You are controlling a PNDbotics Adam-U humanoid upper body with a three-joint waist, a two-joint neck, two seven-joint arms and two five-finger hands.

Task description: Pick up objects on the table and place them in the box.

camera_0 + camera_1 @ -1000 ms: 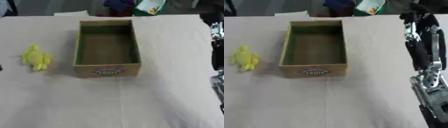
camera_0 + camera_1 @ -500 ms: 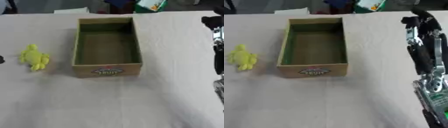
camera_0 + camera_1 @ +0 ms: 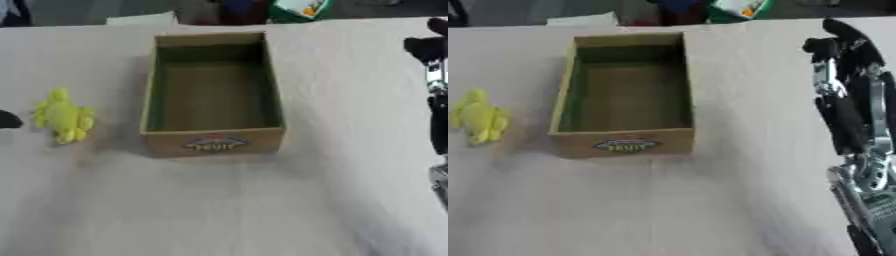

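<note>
One object is seen on the table [image 3: 227,210] — a small yellow toy [image 3: 63,117], lying well to the left of the box [image 3: 213,95] and not touching it. The box, open at the top with a label on its near wall, appears to hold nothing, so the task is judged to be at its very start: no object has been placed, and the yellow toy is yet to be picked up and set inside.

The right hand [image 3: 852,107] is held upright at the right edge, fingers pointing up and away, fairly straight and relaxed, with nothing grasped. From this hand the box lies to the left, apart from it, and the toy lies farther left again, beyond the box.

Of the left hand only a dark tip [image 3: 7,120] is caught at the left edge, just beside the toy on its outer side — whether its fingers are spread or curled cannot be told. Being nearest, it is judged the likelier hand for the pick.
</note>
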